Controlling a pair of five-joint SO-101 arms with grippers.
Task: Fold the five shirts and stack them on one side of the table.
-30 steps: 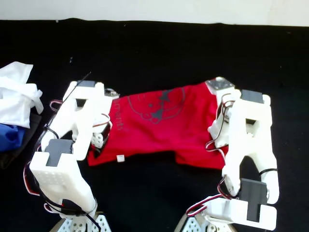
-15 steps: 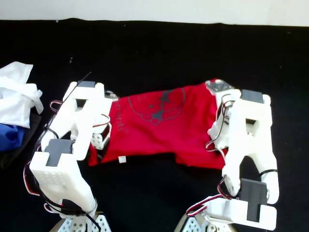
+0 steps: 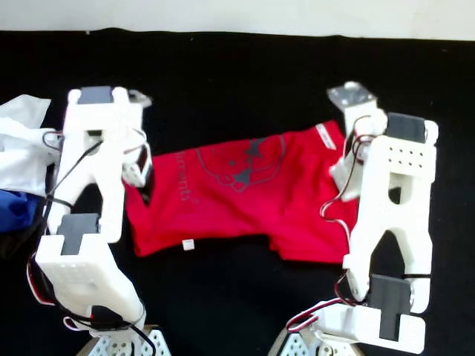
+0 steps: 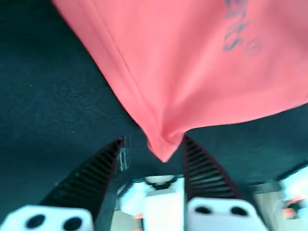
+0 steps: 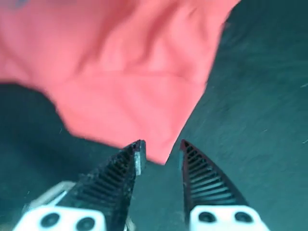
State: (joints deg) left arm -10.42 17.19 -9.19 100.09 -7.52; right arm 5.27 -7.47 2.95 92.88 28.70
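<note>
Your left gripper (image 4: 153,140) and right gripper (image 5: 161,144) both stand with jaws spread, gripping nothing. Over the last second both arms have swung outward off the red shirt (image 3: 237,193), which lies mid-table (image 3: 223,67) (its left edge tugged wider). This pass looks finished, with further folding ahead.

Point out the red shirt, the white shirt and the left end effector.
red shirt (image 3: 237,196), high view, chest below the print.
white shirt (image 3: 22,152), high view, crumpled middle.
left end effector (image 4: 153,140), left wrist view, between fingertips.
</note>
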